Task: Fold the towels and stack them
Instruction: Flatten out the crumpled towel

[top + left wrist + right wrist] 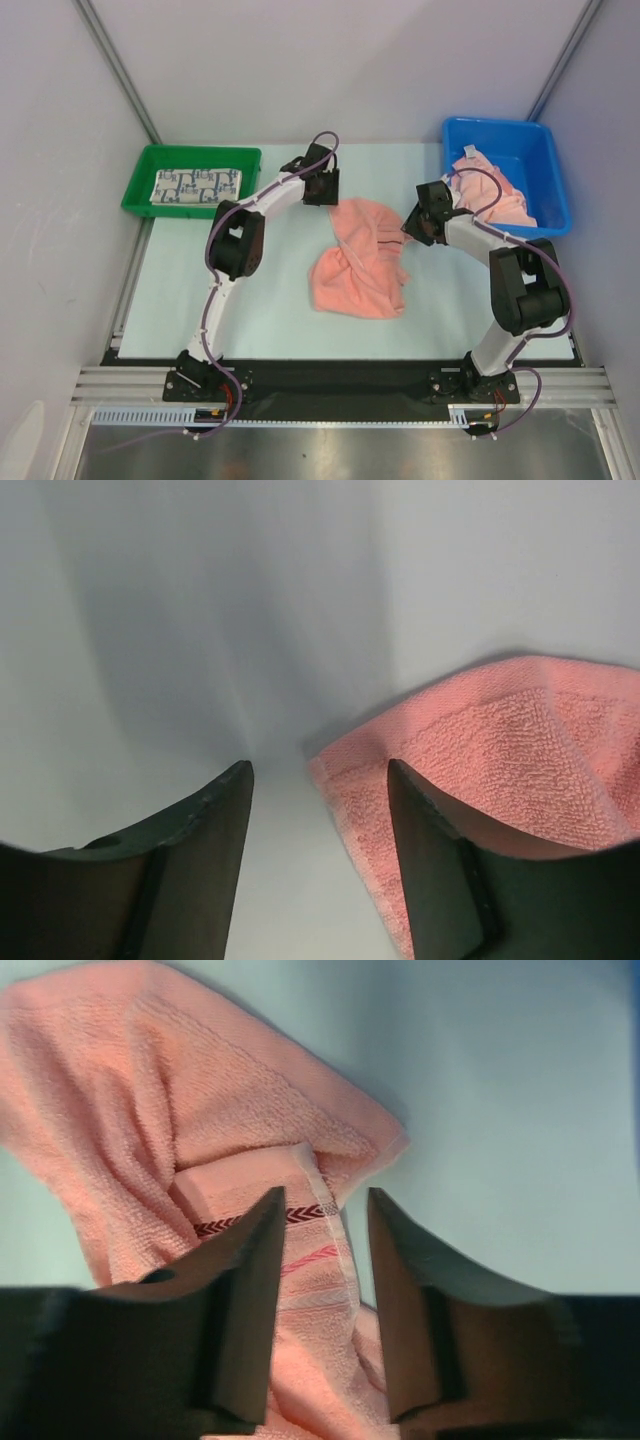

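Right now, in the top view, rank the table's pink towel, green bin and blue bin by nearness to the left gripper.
1. Crumpled pink towel, mid-table, beside the left gripper.
2. Green bin, to its left.
3. Blue bin, far right.

Two pink towels [358,262] [497,203], one patterned towel [197,186], two bins [190,151] [497,123], two arms [235,245] [520,282].

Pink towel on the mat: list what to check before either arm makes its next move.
1. Pink towel spread flat: not ok, bunched and folded over itself.
2. Left jaws open beside a towel corner: ok.
3. Right jaws open above the striped hem: ok.
4. Cloth actually between either pair of jaws: cannot tell.
5. Green bin has room on top of its folded patterned towel: ok.
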`<state>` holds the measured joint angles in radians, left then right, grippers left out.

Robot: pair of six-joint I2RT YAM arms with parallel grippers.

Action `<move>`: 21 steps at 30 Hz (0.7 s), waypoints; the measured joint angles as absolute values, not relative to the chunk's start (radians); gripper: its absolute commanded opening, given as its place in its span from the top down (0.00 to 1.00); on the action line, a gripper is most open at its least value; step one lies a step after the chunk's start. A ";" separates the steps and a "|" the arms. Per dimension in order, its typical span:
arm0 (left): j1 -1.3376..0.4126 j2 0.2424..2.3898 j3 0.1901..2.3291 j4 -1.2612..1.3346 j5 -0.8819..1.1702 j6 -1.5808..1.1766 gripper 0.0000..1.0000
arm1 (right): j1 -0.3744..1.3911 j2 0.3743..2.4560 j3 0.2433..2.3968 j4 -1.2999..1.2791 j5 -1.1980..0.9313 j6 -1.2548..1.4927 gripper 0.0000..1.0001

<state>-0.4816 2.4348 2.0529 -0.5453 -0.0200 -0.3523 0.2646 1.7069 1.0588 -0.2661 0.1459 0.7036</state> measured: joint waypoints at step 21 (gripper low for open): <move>-0.465 2.428 2.022 -0.530 0.083 -0.390 1.00 | 0.310 1.759 0.991 -0.102 0.264 0.936 0.53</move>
<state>-0.4648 2.4283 2.0224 -0.5304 0.0826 -0.3904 0.3099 1.7592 0.9905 -0.1017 0.2642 0.9360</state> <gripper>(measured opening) 0.011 0.488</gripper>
